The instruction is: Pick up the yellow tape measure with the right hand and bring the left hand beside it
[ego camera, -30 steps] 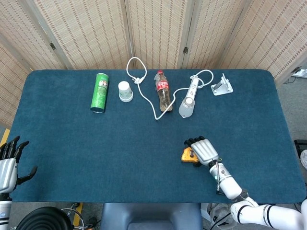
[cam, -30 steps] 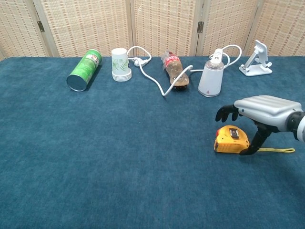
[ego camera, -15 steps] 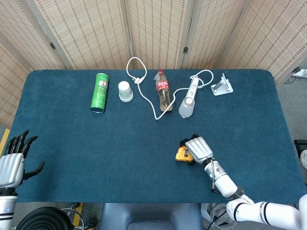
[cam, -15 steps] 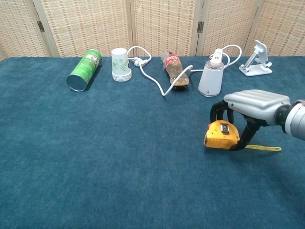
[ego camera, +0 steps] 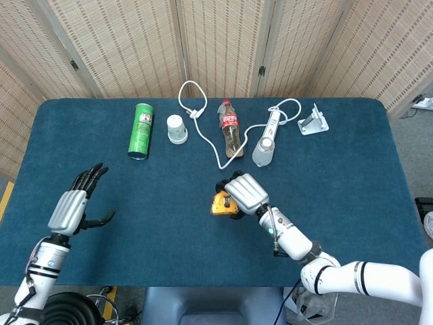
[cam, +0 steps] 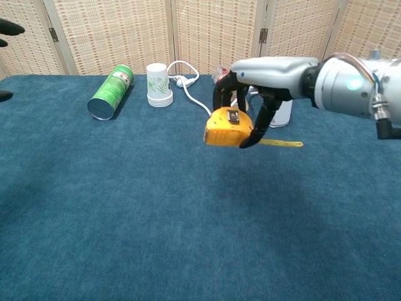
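- Since the earlier frames, your right hand (cam: pixel 250 94) has lifted the yellow tape measure (cam: pixel 228 127) off the table (ego camera: pixel 338 183) and carried it leftward toward the middle; your left hand (ego camera: pixel 73 203) has risen from the near-left edge and now hangs over the left part of the cloth.
- Right hand: fingers clamped around the tape measure, which hangs clear of the table with a shadow beneath it in the chest view. A short yellow wrist strap trails out to its right.
- Left hand: holds nothing, fingers spread and pointing forward; in the chest view only dark fingertips show at the far-left edge.
- Step in hand: the pick-up looks done; what remains is bringing the left hand beside the tape measure. The two hands are well apart.
- Next move: you should sweep the left hand rightward across the middle, level with the raised tape measure, and stop just beside it without knocking it or the strap.
- Background: green can (ego camera: pixel 141 131), paper cups (ego camera: pixel 176 128), cola bottle (ego camera: pixel 230 127) and white cable (ego camera: pixel 203 128) lie along the far side, away from that path.
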### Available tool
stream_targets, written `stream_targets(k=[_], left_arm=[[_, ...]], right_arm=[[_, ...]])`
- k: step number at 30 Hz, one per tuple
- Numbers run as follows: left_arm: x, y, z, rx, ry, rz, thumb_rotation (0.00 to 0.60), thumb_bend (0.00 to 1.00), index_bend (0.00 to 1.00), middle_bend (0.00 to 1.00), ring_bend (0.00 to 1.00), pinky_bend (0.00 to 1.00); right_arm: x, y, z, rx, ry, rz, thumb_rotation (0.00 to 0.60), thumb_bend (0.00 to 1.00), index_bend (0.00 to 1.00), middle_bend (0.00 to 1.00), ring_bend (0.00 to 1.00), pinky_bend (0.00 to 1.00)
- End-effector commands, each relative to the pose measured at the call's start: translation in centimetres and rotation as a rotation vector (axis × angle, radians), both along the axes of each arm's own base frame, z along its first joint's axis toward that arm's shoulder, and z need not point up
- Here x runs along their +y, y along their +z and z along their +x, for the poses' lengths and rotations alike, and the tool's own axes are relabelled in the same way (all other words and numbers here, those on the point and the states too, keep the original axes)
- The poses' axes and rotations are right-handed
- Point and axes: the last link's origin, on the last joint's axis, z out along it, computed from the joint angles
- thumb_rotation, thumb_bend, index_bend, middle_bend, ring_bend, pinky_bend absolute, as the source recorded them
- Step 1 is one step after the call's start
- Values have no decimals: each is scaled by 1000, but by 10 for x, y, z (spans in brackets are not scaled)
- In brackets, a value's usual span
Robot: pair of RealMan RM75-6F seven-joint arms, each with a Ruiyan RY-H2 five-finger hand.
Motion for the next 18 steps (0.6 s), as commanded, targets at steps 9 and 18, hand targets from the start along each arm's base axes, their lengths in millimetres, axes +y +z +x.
stream_targets(k=[9,18], left_arm=[[16,-31,44,-100,-11,-100,600,322,0,0,0,0],[22,-61,63,-110,8,-134,600,322,0,0,0,0]], right_arm=[[-14,-15,36,-85,-21,3,600,156,579,514,416,275],[-15,-32,57,-138,-43,-5,600,156,580,514,426,275]])
